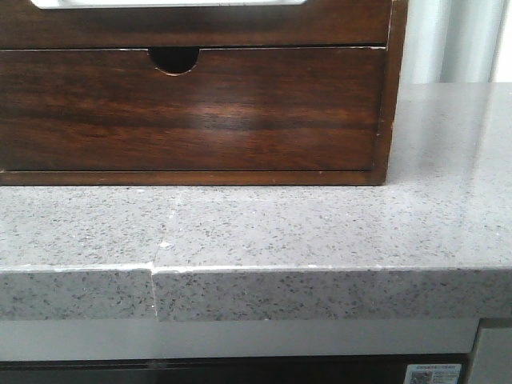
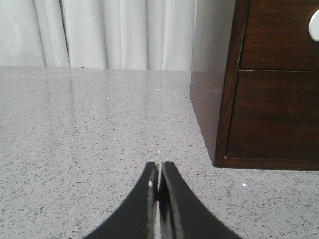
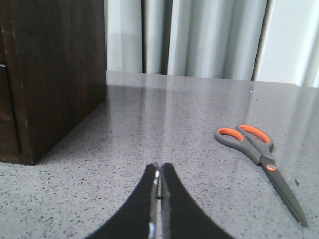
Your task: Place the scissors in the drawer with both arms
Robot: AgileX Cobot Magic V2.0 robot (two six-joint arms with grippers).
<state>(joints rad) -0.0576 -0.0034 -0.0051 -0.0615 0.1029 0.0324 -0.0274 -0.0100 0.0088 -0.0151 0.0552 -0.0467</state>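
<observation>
Scissors (image 3: 261, 159): one pair, grey handles with orange-lined finger loops and an orange pivot, grey blades. Location: flat on the speckled grey stone desk (image 3: 164, 124), lower right of the right wrist view, loops toward the curtain, blade tips toward the camera. Untouched; well apart from the cabinet.

Drawer (image 1: 192, 24): wide dark brown glossy wooden front with a half-round notch in its top edge, visible in the upper half of the front view. It looks shut, flush with the frame. Above it sits another dark wooden front with a pale rounded-corner area; not the target.

Left gripper (image 2: 159, 180): black jaws clenched together, holding nothing, low over the desk at the bottom centre of its view, pointing past the cabinet's near corner.

Right gripper (image 3: 159, 179): black jaws likewise pressed shut and empty, low and level at the bottom centre of its view, scissors off to one side.

Step in hand, as I judge it: the start; nothing grasped, nothing opened. Next I would release the left jaws and bring them to the drawer front to pull it, while swinging the right arm over the scissors' handles.
</observation>
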